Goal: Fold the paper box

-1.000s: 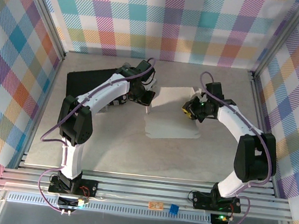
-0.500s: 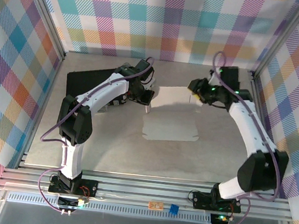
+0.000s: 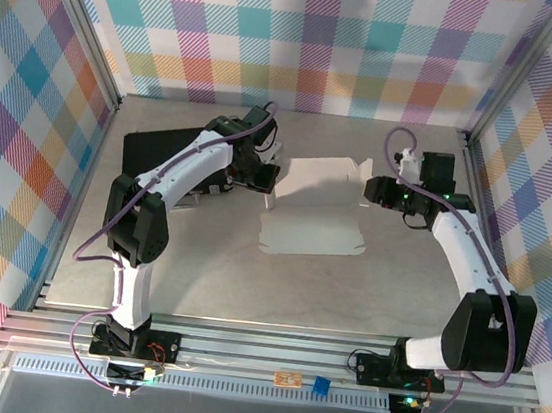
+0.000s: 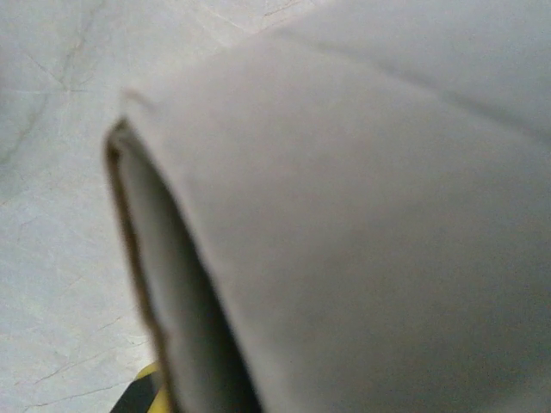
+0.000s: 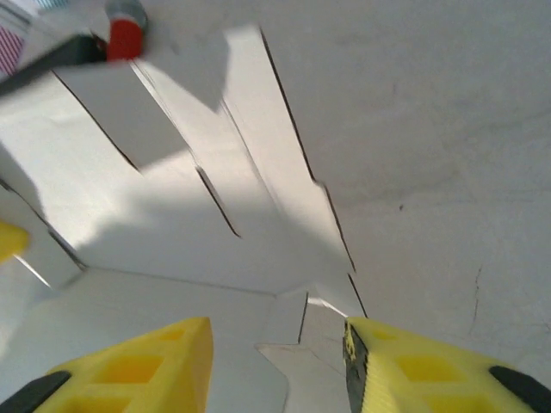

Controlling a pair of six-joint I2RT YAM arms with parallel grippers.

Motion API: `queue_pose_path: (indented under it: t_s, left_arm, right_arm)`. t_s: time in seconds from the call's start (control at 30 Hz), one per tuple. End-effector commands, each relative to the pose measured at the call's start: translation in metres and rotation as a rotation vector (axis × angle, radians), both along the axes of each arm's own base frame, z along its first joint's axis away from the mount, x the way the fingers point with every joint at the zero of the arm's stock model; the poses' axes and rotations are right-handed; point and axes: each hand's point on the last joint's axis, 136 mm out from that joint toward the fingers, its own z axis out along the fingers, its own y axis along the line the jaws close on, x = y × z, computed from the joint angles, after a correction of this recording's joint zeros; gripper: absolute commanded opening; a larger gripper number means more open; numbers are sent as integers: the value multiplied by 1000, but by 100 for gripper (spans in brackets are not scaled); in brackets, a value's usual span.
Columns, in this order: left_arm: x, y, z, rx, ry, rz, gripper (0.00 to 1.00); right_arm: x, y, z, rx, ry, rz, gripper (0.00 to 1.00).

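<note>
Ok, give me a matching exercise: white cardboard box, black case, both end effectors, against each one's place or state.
1 white thin-cardboard paper box
2 black rectangular case
3 left end effector
4 right end effector

A open, by the box's right edge
B far left of the table
C shut on the box's left edge
D centre, between both arms

Pairs: 1-D, 2-B, 3-C, 4-A

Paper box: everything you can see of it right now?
White thin cardboard, die-cut, with slits and creases. The paper box lies on the table, near half flat, far panel folded up with small flaps at its right end. The left gripper is shut on its left edge; the right gripper stands open at the right-end flaps, not gripping.
</note>
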Motion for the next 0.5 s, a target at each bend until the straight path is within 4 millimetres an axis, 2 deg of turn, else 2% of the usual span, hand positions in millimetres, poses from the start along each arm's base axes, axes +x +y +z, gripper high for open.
queue_pose_path:
  t_s: [0.0,0.1,0.27,0.37,0.47]
  left_arm:
    - [-6,-1,15,-32,11,-21,0]
    - [-7,-2,15,-36,13,-24,0]
    - [-6,-4,16,-44,14,-26,0]
    - [-6,-4,15,-43,17,-25,0]
    - [-5,-3,15,-39,15,-18,0]
  right_arm:
    - [14,7,11,-46,-117,104,46]
    - [21,9,1,-45,-83,118,46]
    - [34,12,-6,-41,-48,118,41]
    - [41,11,-11,-55,-24,104,35]
    - [43,14,-10,-84,-21,93,22]
